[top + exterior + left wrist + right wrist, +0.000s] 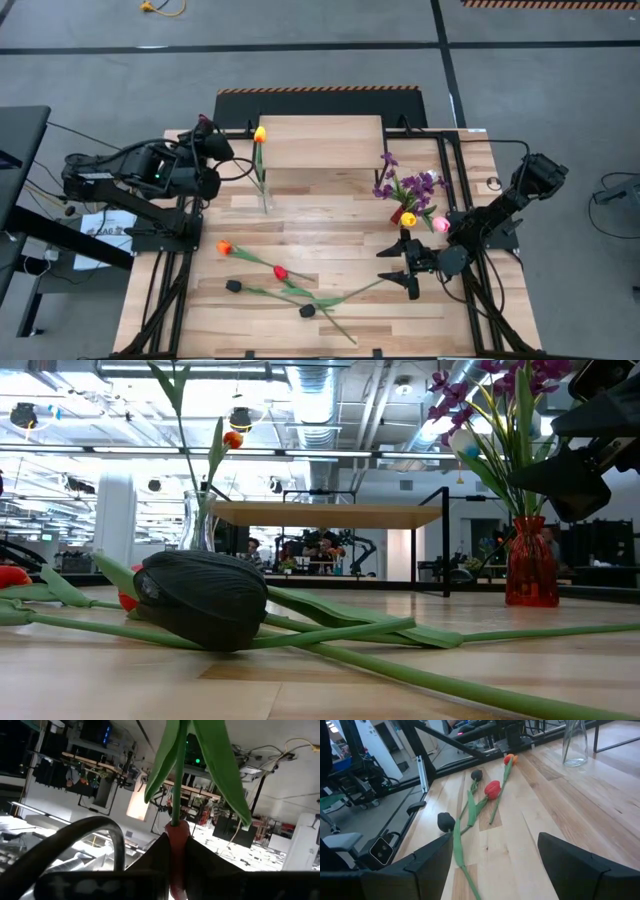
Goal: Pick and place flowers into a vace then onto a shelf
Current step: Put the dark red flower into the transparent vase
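**Left arm carries a stem at the clear vase; right arm poised over the loose flowers**

My left gripper (207, 140) is clenched on the green stem of a flower (176, 795), pinching it high so the stem stands clear of my fingers for threading into the clear glass vase (264, 196), which sits just in front of the shelf (320, 143). A yellow-headed flower (260, 134) rises at that vase. My right gripper (412, 268) hangs with jaws spread wide, holding nothing, beside the loose flowers (492, 789) lying on the table (400, 310), presumably placed to take one next. The red vase (531, 573) already holds purple sprigs.
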Robot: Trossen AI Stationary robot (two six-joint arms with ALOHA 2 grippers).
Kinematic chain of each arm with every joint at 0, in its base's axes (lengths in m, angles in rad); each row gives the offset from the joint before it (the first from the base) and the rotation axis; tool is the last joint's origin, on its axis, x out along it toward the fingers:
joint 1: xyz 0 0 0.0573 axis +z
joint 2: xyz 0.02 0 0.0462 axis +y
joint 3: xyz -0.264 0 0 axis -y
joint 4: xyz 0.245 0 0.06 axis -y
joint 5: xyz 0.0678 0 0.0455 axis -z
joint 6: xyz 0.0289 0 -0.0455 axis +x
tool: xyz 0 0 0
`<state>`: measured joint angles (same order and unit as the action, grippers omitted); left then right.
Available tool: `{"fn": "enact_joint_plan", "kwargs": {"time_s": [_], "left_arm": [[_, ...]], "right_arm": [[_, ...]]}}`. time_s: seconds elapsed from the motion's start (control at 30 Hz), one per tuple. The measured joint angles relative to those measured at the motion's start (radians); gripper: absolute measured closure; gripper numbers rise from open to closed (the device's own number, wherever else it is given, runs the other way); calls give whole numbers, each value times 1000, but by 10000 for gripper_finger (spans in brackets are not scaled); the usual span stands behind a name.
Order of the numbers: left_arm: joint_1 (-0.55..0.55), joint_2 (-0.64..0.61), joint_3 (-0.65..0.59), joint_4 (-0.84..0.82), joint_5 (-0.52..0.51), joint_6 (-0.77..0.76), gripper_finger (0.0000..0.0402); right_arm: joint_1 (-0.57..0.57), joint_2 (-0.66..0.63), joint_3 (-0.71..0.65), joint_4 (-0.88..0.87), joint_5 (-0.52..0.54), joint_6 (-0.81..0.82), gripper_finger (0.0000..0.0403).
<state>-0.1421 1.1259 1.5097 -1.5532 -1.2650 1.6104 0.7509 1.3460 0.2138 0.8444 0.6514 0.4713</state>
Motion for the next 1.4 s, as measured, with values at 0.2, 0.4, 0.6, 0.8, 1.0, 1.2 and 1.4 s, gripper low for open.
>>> {"fn": "enact_joint_plan", "kwargs": {"time_s": [0.2,0.4,0.6,0.8,1.0,1.2,1.4], "left_arm": [[0,0,0,0,4,1,384],[0,0,0,0,53,-30,384],[0,-1,0,5,80,-57,380],[0,-1,0,11,48,-60,377],[0,0,0,11,57,-52,376],[0,0,0,29,87,-107,376],[0,0,0,60,92,-122,376]], "right_arm": [[0,0,0,0,0,0,117],[0,0,0,0,0,0,117],[0,0,0,0,0,0,117],[0,0,0,0,0,0,117],[0,0,0,0,0,0,117],[0,0,0,0,0,0,117],[0,0,0,0,0,0,117]]}}
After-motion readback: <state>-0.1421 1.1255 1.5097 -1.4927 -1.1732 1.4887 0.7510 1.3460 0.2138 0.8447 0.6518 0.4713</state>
